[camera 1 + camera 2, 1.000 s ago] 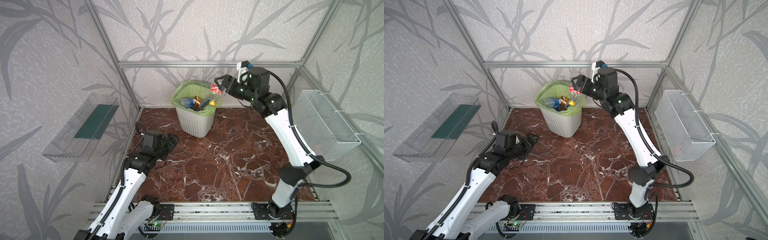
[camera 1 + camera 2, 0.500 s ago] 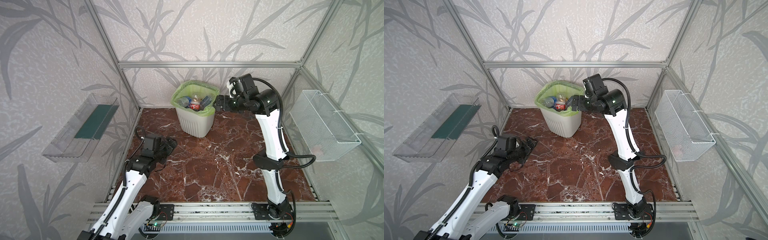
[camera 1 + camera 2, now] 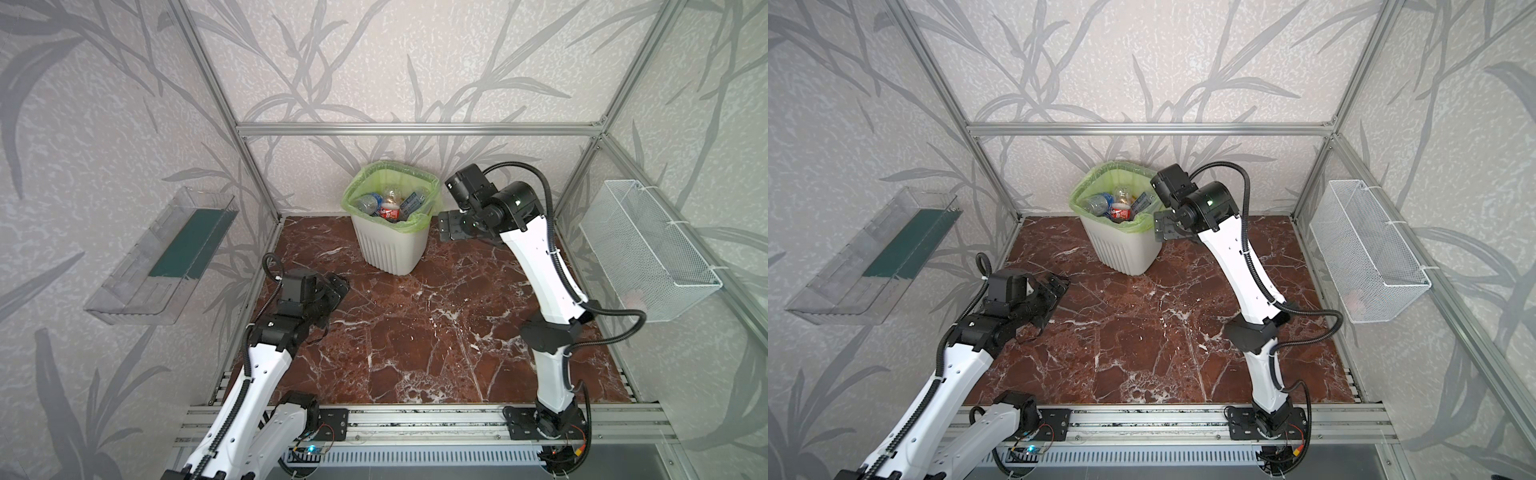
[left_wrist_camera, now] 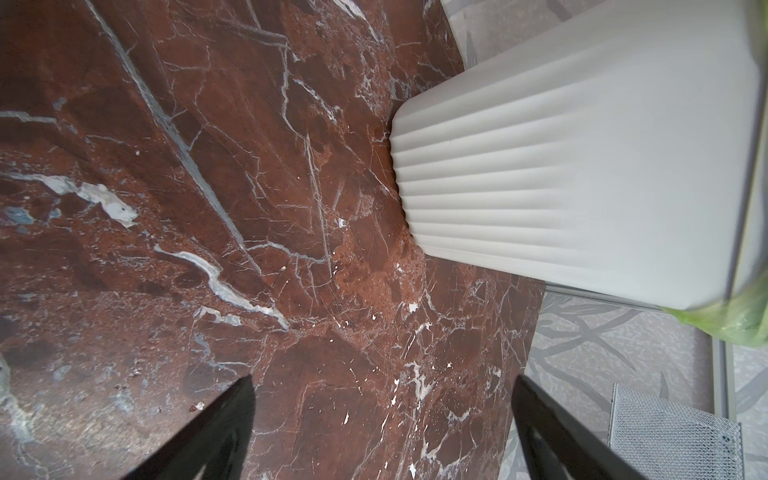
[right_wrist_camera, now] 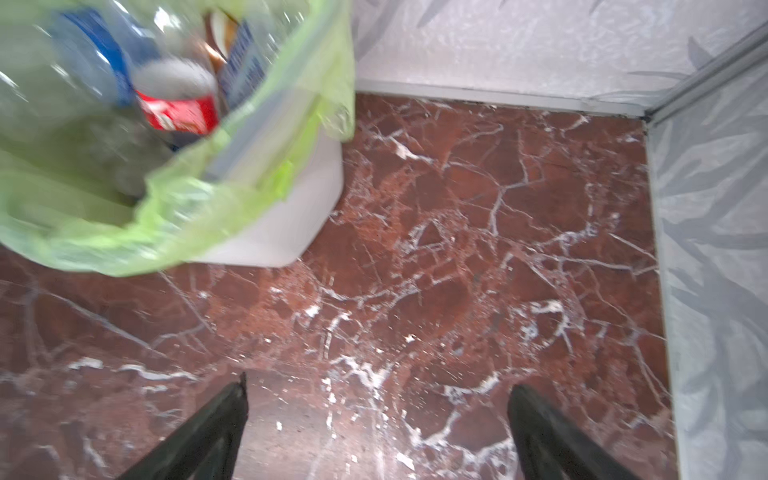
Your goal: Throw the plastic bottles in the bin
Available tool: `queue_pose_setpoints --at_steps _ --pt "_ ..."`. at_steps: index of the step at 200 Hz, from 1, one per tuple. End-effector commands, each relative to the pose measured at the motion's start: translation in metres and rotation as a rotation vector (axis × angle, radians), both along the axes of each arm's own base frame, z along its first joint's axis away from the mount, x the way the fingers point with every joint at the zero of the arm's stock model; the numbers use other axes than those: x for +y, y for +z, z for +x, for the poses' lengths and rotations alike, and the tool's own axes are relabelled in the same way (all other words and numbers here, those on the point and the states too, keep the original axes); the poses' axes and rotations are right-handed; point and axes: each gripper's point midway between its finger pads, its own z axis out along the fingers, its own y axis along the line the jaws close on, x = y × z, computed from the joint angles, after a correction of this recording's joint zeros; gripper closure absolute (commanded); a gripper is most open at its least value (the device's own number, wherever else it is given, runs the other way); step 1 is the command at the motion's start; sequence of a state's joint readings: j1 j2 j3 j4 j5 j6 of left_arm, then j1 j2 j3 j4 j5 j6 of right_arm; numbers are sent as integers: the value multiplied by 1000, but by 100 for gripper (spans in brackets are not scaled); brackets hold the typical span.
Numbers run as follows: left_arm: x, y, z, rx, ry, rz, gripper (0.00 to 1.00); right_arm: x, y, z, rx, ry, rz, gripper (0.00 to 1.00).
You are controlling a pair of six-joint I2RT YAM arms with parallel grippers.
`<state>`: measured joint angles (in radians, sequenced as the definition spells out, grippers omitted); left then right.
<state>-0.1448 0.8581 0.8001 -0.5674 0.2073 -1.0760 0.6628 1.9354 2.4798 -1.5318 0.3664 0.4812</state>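
The bin (image 3: 390, 245) (image 3: 1121, 249), white and ribbed with a light green bag, stands at the back middle of the marble floor. Several plastic bottles (image 3: 388, 205) (image 3: 1117, 205) lie inside it, clear ones with blue labels and a red-labelled one (image 5: 174, 108) on top. My right gripper (image 3: 446, 224) (image 3: 1160, 226) (image 5: 376, 384) hangs just right of the bin's rim, open and empty, over bare floor. My left gripper (image 3: 336, 289) (image 3: 1057, 289) (image 4: 382, 382) is low at the left, open and empty, facing the bin's ribbed wall (image 4: 582, 174) from a distance.
A clear plastic tray (image 3: 166, 257) hangs on the left wall. A white wire-mesh basket (image 3: 648, 249) (image 4: 673, 432) hangs on the right wall. Aluminium posts frame the corners. No bottles show on the marble floor (image 3: 415, 332).
A second ago my right gripper held a red-labelled bottle over the bin. That bottle now lies in the bin, and the gripper has opened and drawn back down to the bin's right. The left arm barely moved.
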Motion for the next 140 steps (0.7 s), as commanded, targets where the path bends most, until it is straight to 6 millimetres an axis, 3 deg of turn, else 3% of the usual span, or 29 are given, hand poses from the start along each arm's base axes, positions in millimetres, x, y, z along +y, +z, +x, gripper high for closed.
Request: queue_pose_setpoints --at_steps 1,16,40,79,121,140 --pt "7 -2 -3 -8 8 32 3 -34 -6 -22 -77 -39 52 4" --pt "11 -1 -2 -10 13 50 2 -55 -29 -32 -73 -81 144 5" --pt "18 2 4 -20 23 95 2 -91 -72 -44 -16 -146 126 5" --pt "51 8 22 -53 118 275 1 -130 -134 -36 -139 -163 180 6" --pt "113 22 39 -185 333 624 1 -178 -159 -14 -413 -208 93 6" --pt "133 20 40 -209 409 762 1 -187 -170 -6 -544 -188 15 5"
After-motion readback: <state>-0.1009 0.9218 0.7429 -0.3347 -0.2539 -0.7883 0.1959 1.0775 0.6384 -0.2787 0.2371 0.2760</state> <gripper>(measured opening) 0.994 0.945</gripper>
